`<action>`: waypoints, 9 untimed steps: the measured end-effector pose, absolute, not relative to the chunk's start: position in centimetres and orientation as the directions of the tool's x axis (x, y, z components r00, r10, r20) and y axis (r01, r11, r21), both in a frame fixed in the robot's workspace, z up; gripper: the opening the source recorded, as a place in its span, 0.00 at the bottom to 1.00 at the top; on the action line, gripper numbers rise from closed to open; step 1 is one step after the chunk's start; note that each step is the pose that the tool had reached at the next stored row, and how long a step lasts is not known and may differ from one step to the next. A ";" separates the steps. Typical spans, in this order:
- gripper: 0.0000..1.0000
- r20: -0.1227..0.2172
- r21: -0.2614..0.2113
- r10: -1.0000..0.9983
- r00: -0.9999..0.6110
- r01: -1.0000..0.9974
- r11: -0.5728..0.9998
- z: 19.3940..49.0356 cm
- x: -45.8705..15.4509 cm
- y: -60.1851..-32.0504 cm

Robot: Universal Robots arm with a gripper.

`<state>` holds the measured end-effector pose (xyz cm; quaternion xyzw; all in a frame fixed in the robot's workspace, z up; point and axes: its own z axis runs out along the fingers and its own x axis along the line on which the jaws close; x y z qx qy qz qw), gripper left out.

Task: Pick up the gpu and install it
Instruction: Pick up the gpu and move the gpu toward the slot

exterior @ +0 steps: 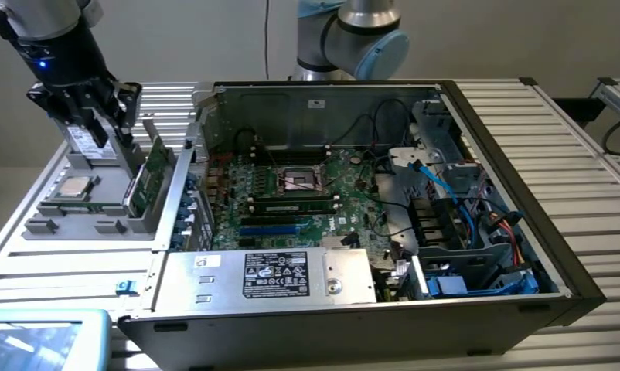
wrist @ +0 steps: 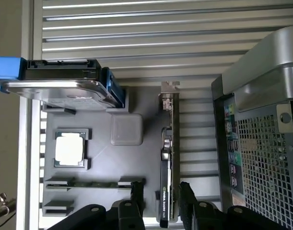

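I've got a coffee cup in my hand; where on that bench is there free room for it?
The ribbed table lies bare on the exterior view's right of the computer case, and in a strip on the near side of the grey tray. The tray is crowded with parts, with the open gripper astride the gpu.

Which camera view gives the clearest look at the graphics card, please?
The wrist view: the graphics card stands on edge in the grey tray, its silver bracket and black side visible, between the fingers of the open gripper. The exterior view shows the card as a thin green strip at that view's left, beside the computer case.
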<state>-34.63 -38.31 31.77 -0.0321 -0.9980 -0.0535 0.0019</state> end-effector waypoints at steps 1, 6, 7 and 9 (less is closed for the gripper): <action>0.44 0.007 0.107 0.064 -0.998 0.064 0.992 31.6 -34.5 -38.3; 0.44 0.006 0.107 0.064 -0.998 0.064 0.992 30.7 -34.4 -38.3; 0.44 0.005 0.107 0.064 -0.998 0.064 0.992 30.5 -34.4 -38.3; 0.44 0.001 0.107 0.064 -0.998 0.064 0.992 30.2 -34.4 -38.3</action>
